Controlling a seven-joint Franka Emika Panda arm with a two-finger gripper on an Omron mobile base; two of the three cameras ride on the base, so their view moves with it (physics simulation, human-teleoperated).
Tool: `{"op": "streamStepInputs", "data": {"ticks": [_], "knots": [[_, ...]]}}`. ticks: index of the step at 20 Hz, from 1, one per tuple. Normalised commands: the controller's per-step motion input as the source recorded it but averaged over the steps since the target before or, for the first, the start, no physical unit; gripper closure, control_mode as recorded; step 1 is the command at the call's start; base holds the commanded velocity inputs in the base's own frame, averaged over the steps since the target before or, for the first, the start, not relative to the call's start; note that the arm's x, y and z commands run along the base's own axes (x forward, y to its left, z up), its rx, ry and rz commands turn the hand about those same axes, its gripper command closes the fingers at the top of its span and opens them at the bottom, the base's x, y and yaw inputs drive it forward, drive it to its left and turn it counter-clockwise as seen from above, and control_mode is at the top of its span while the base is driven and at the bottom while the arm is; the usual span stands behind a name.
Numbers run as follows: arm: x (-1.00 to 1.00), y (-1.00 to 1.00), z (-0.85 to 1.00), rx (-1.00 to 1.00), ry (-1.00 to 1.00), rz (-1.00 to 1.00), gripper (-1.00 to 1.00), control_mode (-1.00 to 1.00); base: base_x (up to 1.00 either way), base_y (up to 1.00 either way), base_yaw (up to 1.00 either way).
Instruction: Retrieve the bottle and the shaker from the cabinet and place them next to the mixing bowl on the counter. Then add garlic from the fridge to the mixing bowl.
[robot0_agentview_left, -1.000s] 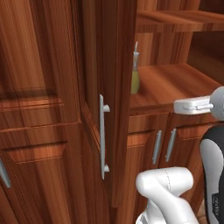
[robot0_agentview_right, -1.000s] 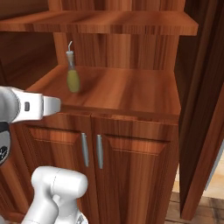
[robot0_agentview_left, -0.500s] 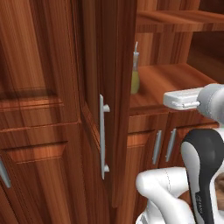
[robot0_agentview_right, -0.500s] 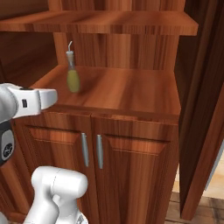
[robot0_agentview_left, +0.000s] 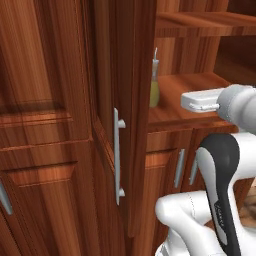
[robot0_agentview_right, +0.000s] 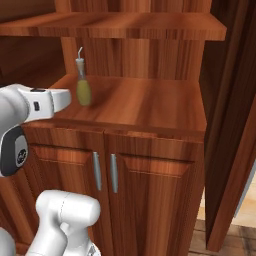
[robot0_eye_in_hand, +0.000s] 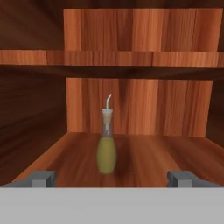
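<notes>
The bottle (robot0_eye_in_hand: 106, 148) is standing upright near the cabinet (robot0_agentview_right: 150, 107) shelf's left edge, olive-yellow liquid filling its bulb, thin pale spout curving up. The gripper (robot0_eye_in_hand: 111, 178) is facing it, fingers (robot0_eye_in_hand: 42, 178) spread wide apart, holding nothing.

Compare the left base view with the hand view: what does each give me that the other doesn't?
Left base view alone: the open cabinet door with its silver bar handle, the lower doors' handles, and the white arm reaching toward the niche. The door edge hides part of the bottle.

Hand view alone: the whole bottle, upright, centred between the tool's widely spread fingertips, well beyond them, and the niche's back wall.

Both: the bottle standing on the cabinet shelf, with another shelf above.
</notes>
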Motion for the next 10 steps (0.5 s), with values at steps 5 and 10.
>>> {"op": "streamStepInputs", "data": {"ticks": [5,10], "knots": [[0.45,0.16,0.00,0.00,0.00,0.00,-1.00,-1.00,0.00,0.00,0.00],[0.49,0.07,0.00,0.01,0.00,0.00,-1.00,-1.00,0.00,0.00,0.00]]}}
